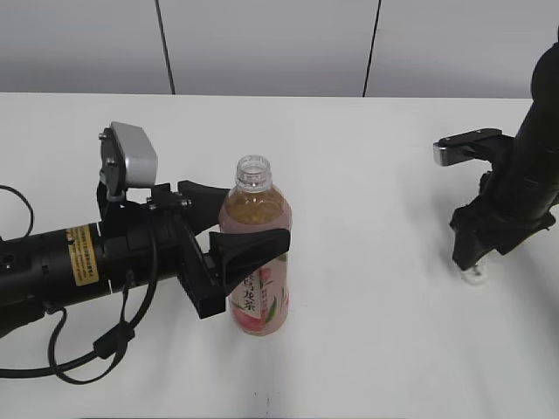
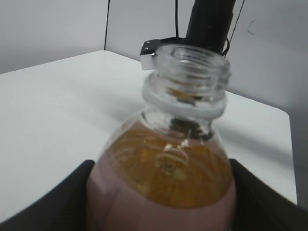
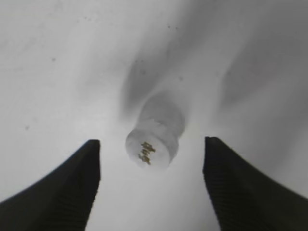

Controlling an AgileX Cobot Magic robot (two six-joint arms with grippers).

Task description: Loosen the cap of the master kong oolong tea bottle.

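Now uncapped bottle, white cap on table

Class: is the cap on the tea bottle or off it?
Off. The bottle shows a bare threaded neck; the cap lies on the table between the open right gripper's fingers.
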